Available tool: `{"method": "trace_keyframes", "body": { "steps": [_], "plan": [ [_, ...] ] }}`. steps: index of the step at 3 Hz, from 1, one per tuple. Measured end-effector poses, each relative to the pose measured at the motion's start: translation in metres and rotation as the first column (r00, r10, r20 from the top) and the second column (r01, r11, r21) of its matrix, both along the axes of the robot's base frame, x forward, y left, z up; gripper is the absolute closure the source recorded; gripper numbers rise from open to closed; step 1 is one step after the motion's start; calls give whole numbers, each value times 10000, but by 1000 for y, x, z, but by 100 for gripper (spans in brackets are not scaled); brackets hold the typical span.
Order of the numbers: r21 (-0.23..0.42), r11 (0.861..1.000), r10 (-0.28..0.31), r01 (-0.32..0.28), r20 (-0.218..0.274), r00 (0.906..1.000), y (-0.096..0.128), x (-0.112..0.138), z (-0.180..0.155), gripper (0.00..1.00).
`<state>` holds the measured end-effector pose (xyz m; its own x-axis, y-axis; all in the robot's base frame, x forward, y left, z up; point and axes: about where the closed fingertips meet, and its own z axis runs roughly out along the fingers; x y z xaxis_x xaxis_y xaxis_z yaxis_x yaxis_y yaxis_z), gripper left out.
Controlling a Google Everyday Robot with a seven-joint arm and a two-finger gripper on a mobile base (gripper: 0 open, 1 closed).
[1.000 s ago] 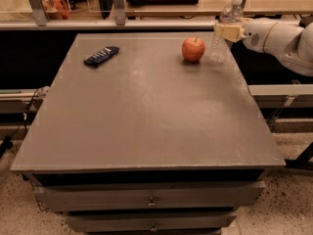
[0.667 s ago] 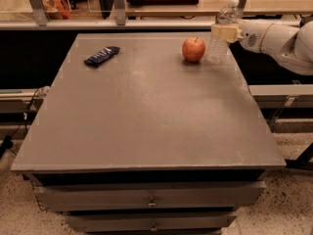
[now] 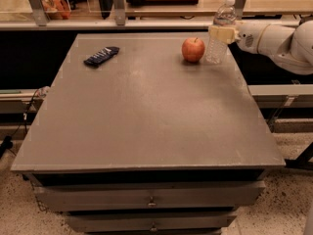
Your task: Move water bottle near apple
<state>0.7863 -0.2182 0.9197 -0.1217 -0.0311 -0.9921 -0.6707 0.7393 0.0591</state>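
**Water bottle at the apple, release step in hand**

The end effector reaches in from the right side of the table and is letting go of the water bottle, with the fingers opening around it. The bottle stands upright just beside the apple, on the apple's right, with a thin gap between them. Its base sits at the table surface or a hair above it; I cannot tell which.

Judging by this layout, the carrying part of the task looks done and the placing step is in hand. The next move calls for spreading the fingers the rest of the way gently so the light bottle does not tip. The arm should then draw back to the right, the way it came in, and not sweep left into the apple, which would roll easily.

Both things sit in the far right part of the table. The right edge is near the bottle and the back edge lies a little beyond it, so a knock outward could send the bottle off. Open room lies to the front and left. The dark blue wrapper bar rests well apart, near the far left corner.
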Motion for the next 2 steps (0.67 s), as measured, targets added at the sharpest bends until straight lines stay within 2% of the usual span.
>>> {"method": "trace_keyframes", "body": {
  "steps": [1, 2],
  "plan": [
    [0, 10000, 2, -2, -1, 10000, 0, 0, 0, 9],
    [-14, 9985, 544, -543, 160, 9984, 12, -5, 1, 0]
  ]
}}
